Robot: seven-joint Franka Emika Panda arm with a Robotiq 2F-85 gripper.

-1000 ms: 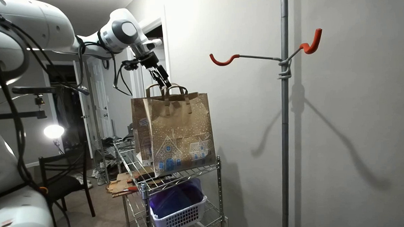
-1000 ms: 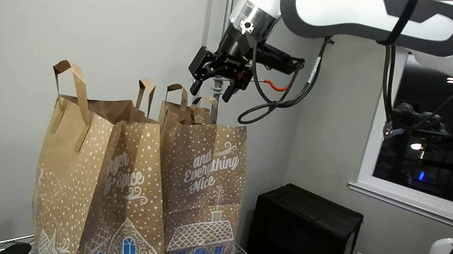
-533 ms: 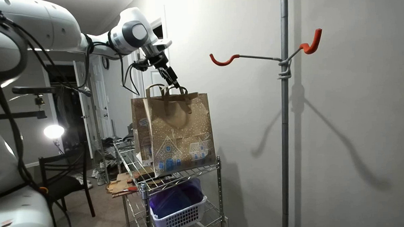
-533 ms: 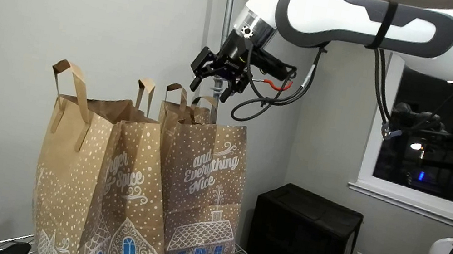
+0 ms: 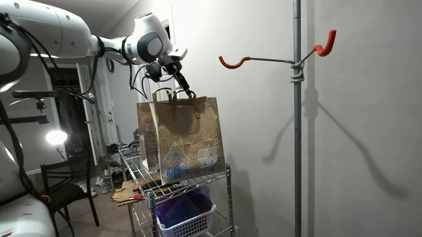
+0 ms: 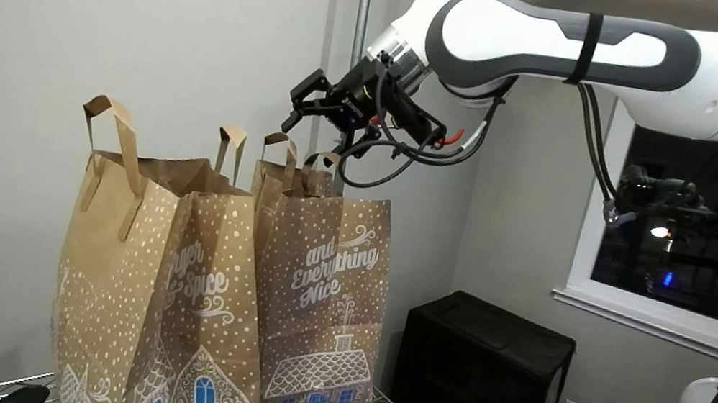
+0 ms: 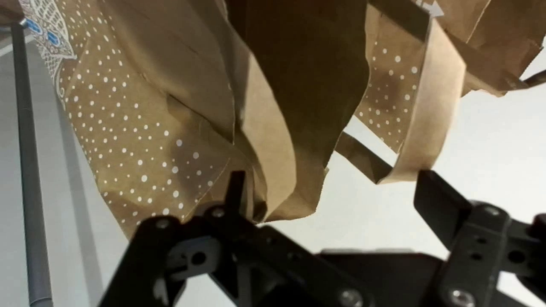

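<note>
Two brown paper bags with white dots and printed houses stand upright on a wire rack. In an exterior view, the "Everything Nice" bag (image 6: pixel 334 263) stands behind the "Spice" bag (image 6: pixel 110 247). My black gripper (image 6: pixel 311 140) is open, tilted just above the rear bag's handles (image 6: pixel 282 138). From another angle in an exterior view, its tips reach the handle tops over the bag (image 5: pixel 190 140). In the wrist view, the gripper (image 7: pixel 330 183) has nothing clamped. One paper handle (image 7: pixel 273 149) lies by the left finger, another handle (image 7: pixel 443 98) by the right fingertip; contact cannot be told.
A grey pole (image 5: pixel 298 147) carries red-tipped hooks (image 5: pixel 234 65) near the wall. Below the bags, the wire rack (image 5: pixel 199 189) holds a white basket (image 5: pixel 190 229). A black box (image 6: pixel 483 375) stands beyond the rack. A chair (image 5: pixel 68 193) is behind it.
The arm has shifted and its wrist has tilted, carrying the gripper sideways at about the same height. The jaws have stayed open. Both bags stand where they were.
</note>
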